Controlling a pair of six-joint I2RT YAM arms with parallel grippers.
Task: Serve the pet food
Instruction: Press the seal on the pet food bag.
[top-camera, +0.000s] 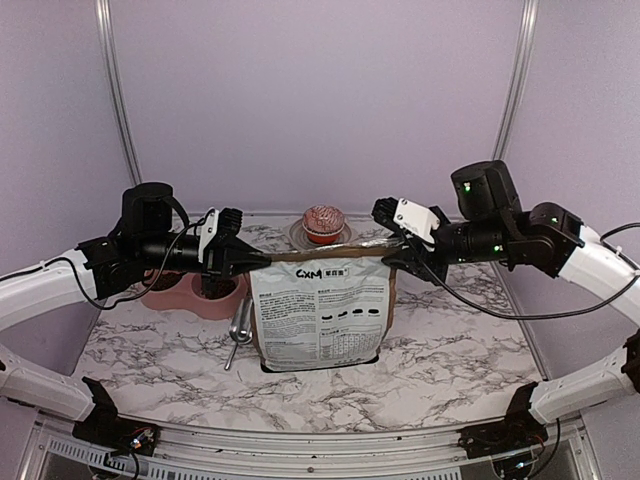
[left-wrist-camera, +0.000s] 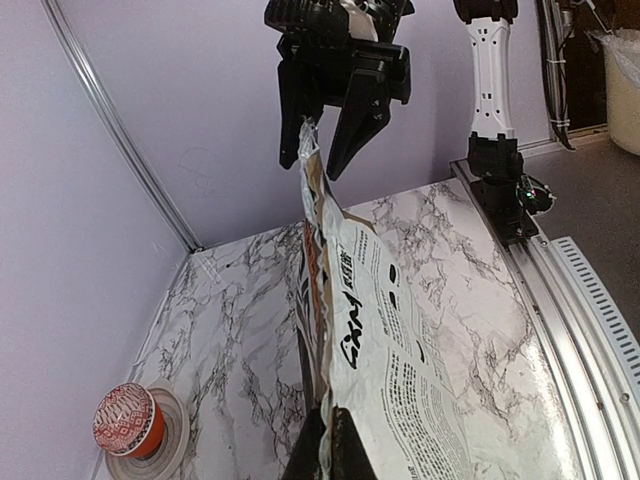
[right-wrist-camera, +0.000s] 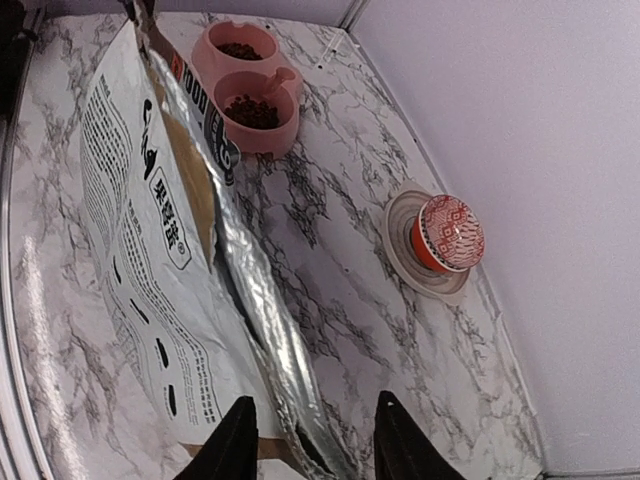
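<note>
Left gripper (top-camera: 250, 260) pinches the bag (top-camera: 320, 315) by one top corner, propping it upright (likely for pouring). Right gripper (top-camera: 393, 246), spread, straddles the opposite corner.

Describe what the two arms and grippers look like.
The left arm and right arm have white links and black joints, with black cables trailing; green lights glow on the right. The left gripper and right gripper are black, two tapered fingers, white wrist plates.
</note>
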